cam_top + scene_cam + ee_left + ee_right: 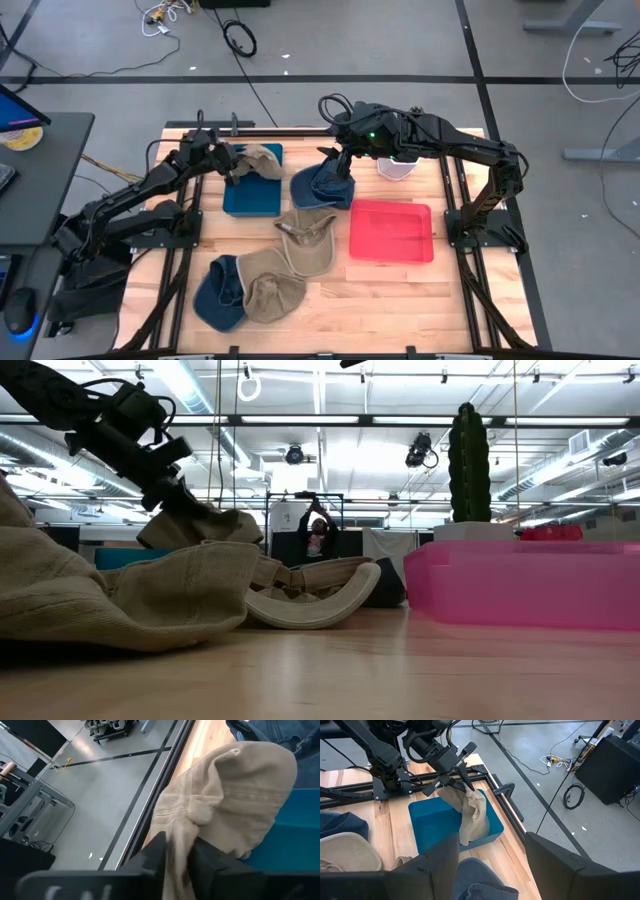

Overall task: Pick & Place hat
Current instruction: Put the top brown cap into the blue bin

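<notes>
the left end effector (232, 172) is clamped on a tan hat (262, 158), holding it above the blue tray (252, 193) near the worktop's (400, 285) far edge. the right end effector (338, 160), fingers partly open, hovers over a blue hat (322, 188) beside that tray. bare wood lies along the near right edge. three tan and two blue hats in all; one pink tray (391, 231), one white cup (396, 168). grey floor with cables surrounds it.
</notes>
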Controlling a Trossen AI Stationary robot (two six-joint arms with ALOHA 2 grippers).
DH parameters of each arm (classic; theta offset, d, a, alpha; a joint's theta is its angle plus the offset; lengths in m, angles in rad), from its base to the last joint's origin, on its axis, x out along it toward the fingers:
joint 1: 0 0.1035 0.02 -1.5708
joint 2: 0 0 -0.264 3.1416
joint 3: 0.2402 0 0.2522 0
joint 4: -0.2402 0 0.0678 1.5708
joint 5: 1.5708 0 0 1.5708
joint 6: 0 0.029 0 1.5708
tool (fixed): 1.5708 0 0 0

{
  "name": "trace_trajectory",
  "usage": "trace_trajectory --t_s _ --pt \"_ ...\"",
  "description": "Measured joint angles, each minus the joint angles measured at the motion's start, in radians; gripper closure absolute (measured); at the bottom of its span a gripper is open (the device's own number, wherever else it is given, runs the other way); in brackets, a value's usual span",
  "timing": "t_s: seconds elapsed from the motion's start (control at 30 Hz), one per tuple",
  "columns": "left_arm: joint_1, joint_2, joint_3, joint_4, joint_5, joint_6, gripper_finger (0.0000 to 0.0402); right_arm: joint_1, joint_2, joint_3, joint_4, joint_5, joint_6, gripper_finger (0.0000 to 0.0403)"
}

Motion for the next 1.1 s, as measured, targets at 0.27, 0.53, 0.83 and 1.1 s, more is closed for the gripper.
trace_trajectory --t_s 0.27,0.53,0.83,1.1 --pt "-0.002 -0.038 0.000 0.000 0.000 -0.126 0.0190 0.000 0.000 0.000 0.000 0.000 0.002 0.0175" --pt "-0.002 -0.145 0.002 -0.015 -0.001 -0.285 0.0102 0.000 0.000 0.000 0.000 0.000 -0.008 0.0175" --pt "-0.002 -0.163 0.002 -0.233 0.000 -0.245 0.0102 0.000 0.000 0.000 0.000 0.000 -0.024 0.0175" --pt "-0.001 -0.163 0.002 -0.249 0.066 -0.535 0.0086 0.000 0.000 0.000 -0.001 0.000 -0.037 0.0175"
